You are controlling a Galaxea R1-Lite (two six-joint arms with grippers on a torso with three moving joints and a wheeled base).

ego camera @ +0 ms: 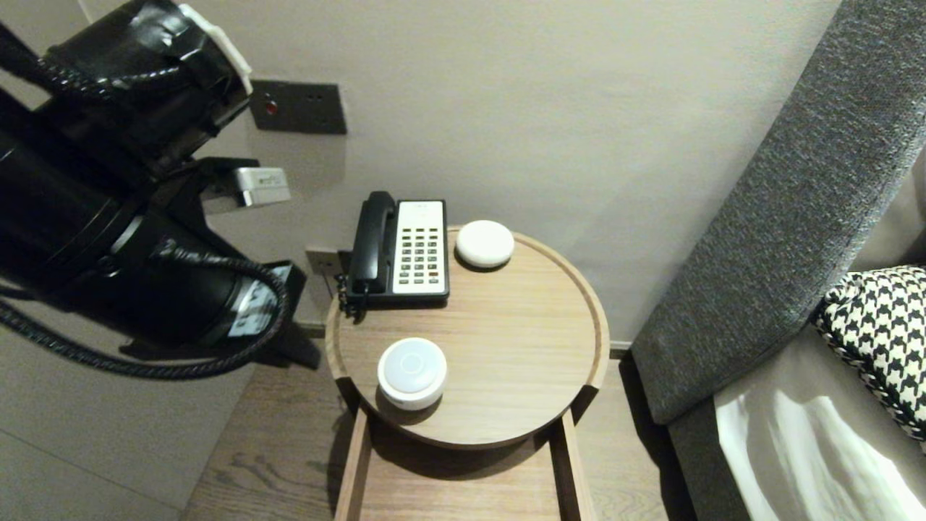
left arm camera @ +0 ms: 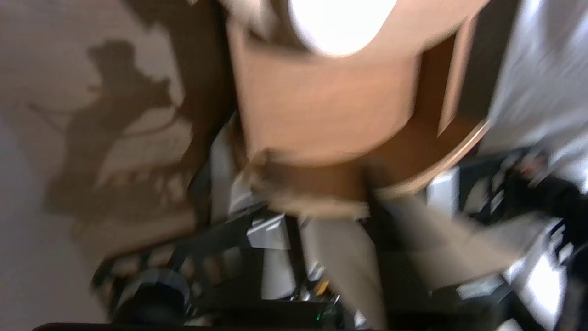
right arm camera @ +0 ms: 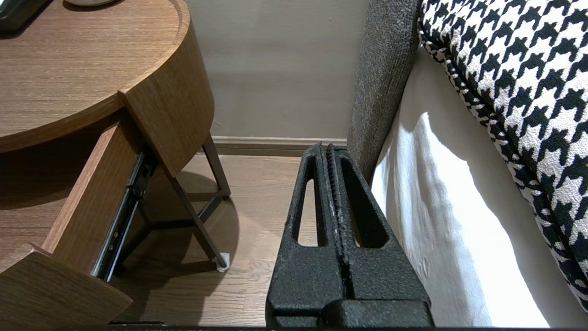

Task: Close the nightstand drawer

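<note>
The surface (ego camera: 506, 347) and floor (ego camera: 275, 449) are shown in matt, grained wood. The telephone (ego camera: 398, 250) is seen in glossy black and white plastic, the front disc (ego camera: 411, 373) and rear disc (ego camera: 484, 244) in smooth white plastic. The headboard (ego camera: 781, 202) is covered in coarse grey cloth. The right pincer (right arm camera: 325, 148) is coated rough black.

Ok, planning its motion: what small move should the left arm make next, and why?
Probably lower the left arm toward the open drawer: it hangs high, left of the round table, and the drawer juts out at its front.

Blk/wht phone (ego camera: 398, 250); wht lamp (ego camera: 411, 373); brown wood table (ego camera: 521, 347); blk/wht houndstooth pillow (ego camera: 879, 325).
</note>
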